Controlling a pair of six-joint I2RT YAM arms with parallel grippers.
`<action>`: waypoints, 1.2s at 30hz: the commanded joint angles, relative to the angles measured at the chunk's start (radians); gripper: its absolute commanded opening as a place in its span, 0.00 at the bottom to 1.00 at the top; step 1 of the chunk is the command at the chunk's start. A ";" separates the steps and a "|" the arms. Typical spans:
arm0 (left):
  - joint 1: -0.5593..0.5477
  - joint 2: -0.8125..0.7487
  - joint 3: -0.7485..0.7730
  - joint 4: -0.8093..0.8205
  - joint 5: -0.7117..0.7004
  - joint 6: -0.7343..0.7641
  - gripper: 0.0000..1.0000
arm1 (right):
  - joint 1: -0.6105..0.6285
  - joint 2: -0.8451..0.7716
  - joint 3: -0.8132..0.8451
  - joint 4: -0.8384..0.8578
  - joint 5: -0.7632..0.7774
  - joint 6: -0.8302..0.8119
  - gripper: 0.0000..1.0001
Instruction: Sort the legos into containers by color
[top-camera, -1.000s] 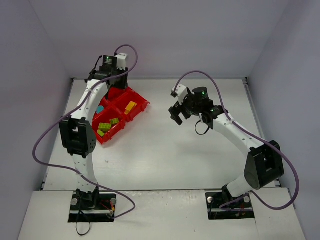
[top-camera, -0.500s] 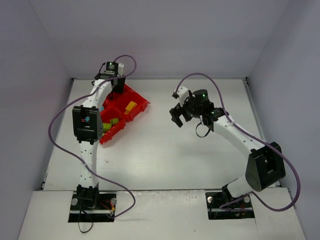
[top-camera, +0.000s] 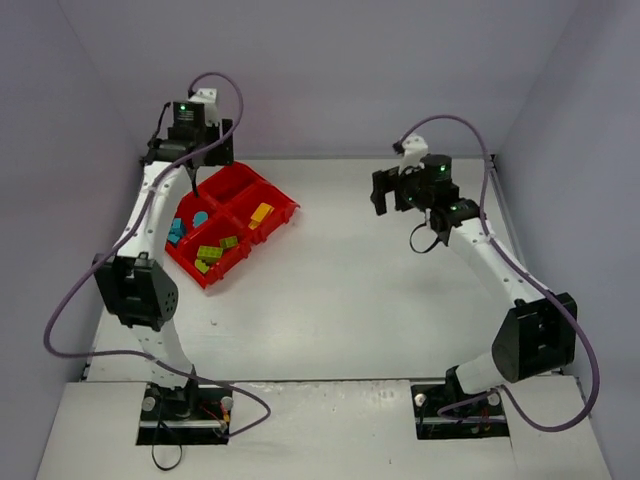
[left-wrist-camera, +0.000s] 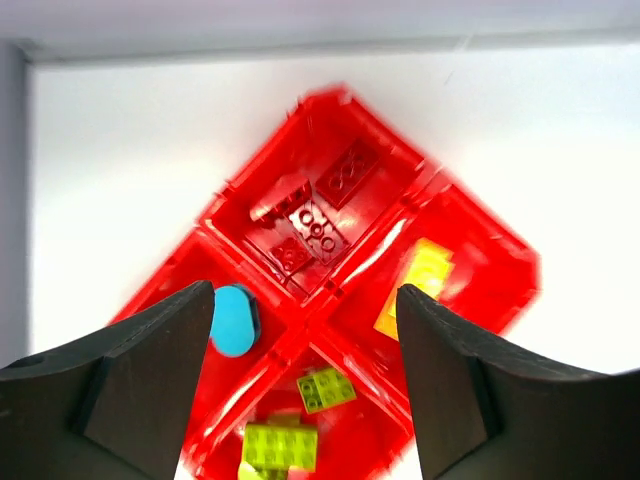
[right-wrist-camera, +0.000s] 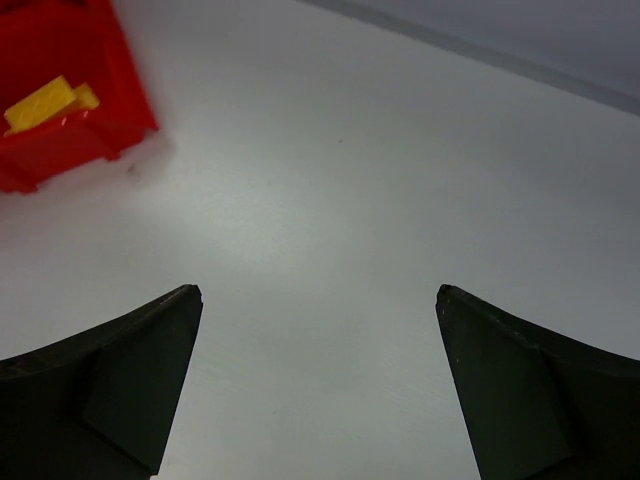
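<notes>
Left gripper: wide open, empty, high above tray. Inside: red legos at 12 o'clock, yellow legos at 3, green legos at 6, blue lego at 9. Right gripper: wide open, empty, over table. Looks all sorted, so nothing left to hold.

Red tray on white table

Built of white tubular links and black joint housings; looping purple cables, small green lights, matte black wedge-shaped fingers.

text: none legible | labels: none | brands: none | numbers: none
</notes>
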 joint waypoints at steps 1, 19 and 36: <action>0.000 -0.182 0.028 -0.035 0.014 -0.050 0.67 | -0.041 -0.084 0.118 0.065 0.124 0.102 1.00; 0.000 -0.891 -0.386 -0.055 -0.211 -0.088 0.73 | -0.051 -0.259 0.080 0.039 0.370 0.148 1.00; 0.000 -1.327 -0.911 0.096 -0.357 -0.200 0.83 | -0.049 -0.400 -0.084 0.123 0.401 0.162 1.00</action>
